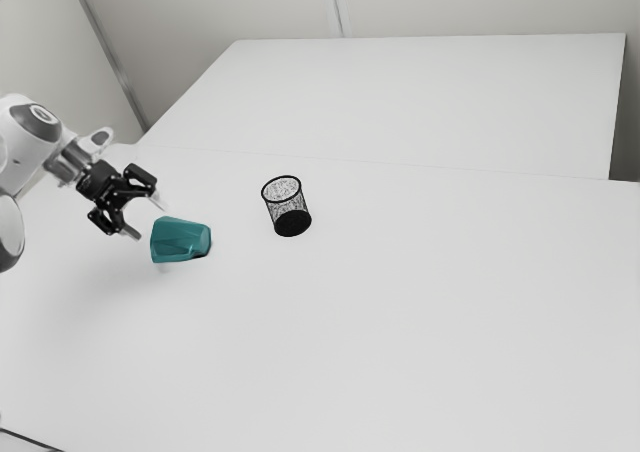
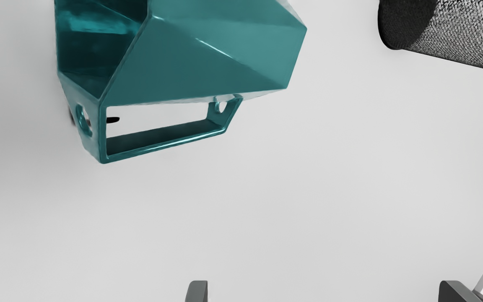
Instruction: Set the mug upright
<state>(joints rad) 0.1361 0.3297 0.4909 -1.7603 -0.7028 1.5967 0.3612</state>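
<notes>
Though near mug (image 1: pixel 178 238), mesh cup (image 1: pixel 292 223) apart.

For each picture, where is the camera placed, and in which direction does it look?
Exterior view: beside the arm, looking down across the white table; the arm and its open gripper reach from the view's left.
Wrist view: mounted by the gripper, facing the table past its two parted fingertips at the bottom edge.
Both show the teal mug on its side and the mesh pencil cup.
</notes>
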